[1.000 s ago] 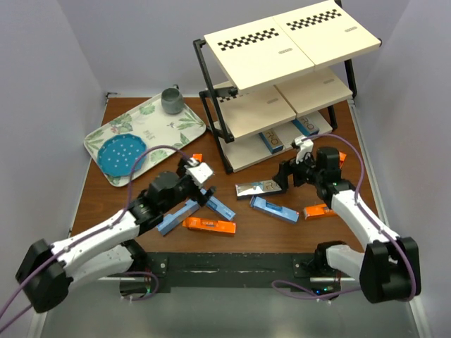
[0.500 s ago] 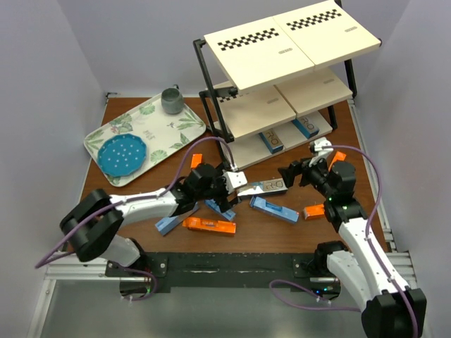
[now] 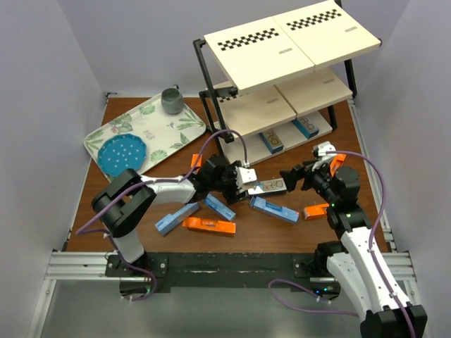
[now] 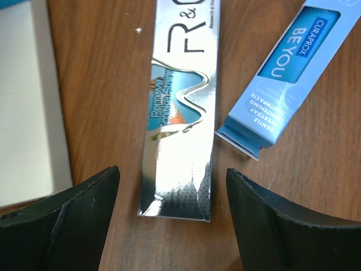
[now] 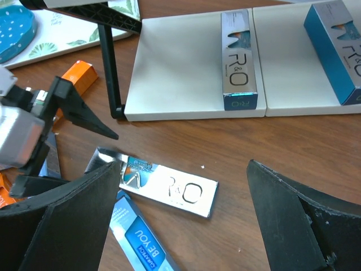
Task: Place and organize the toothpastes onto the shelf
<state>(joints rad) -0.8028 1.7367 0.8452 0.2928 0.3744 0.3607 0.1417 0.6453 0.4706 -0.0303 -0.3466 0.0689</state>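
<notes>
Left wrist: left jaws open astride "R&O" carton [image 4: 180,113] beside blue "CURAPROX BE YOU" [image 4: 285,79]; right jaws open.

A robotics lab test cell: a brown wooden worktop [image 3: 278,236] boxed in by plain pale walls [image 3: 49,77], with two cabled robot arms [image 3: 356,238] bolted to a black rail [image 3: 232,266].

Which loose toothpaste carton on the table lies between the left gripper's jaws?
The silver R&O carton, flat on the table, framed by the open jaws of the left gripper; the blue Curaprox carton beside it lies outside them.
</notes>
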